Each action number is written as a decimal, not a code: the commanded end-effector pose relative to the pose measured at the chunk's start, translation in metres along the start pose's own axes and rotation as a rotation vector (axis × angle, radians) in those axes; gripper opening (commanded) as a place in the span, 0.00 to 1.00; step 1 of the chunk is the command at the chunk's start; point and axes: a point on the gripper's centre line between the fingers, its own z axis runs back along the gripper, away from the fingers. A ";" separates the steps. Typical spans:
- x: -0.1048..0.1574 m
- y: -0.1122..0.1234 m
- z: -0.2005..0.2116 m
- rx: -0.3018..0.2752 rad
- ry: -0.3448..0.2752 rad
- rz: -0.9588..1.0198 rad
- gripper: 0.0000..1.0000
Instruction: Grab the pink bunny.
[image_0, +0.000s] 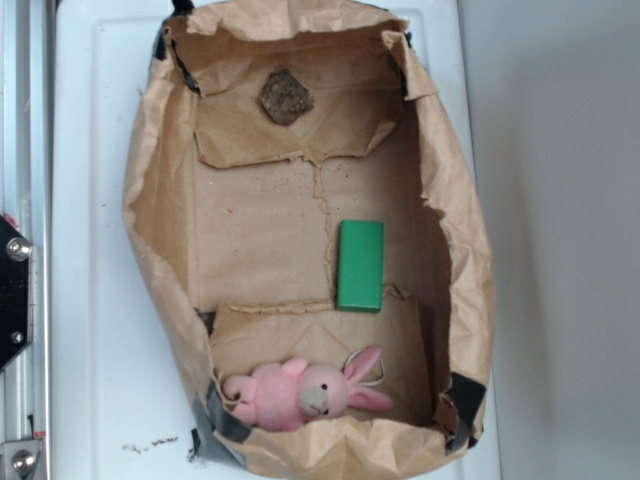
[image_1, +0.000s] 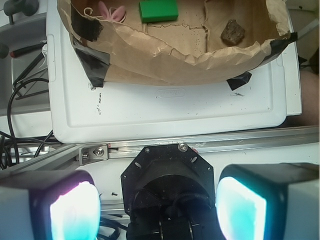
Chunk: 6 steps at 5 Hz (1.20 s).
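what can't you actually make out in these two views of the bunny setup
- Pink bunny: wrist view shows only its ears; the paper bag wall hides the body.
- Gripper: absent from the exterior view; in the wrist view its fingers are blurred and cut by the bottom edge.
- Brown lump: too blurry to identify.

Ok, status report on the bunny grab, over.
Gripper open, well outside the paper bag. Pink bunny lying at one end of the bag floor, untouched. Green block beside it, not touching; bag walls surround it.

The exterior view looks straight down into the bag (image_0: 300, 250). The wrist view looks from beside the tray (image_1: 170, 107), well back, over the jaws. Both show the bag's inside.
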 end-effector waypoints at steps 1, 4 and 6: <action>0.000 0.000 0.000 0.000 0.000 0.000 1.00; 0.104 0.036 -0.034 0.007 -0.029 0.126 1.00; 0.119 0.050 -0.075 0.009 -0.062 0.152 1.00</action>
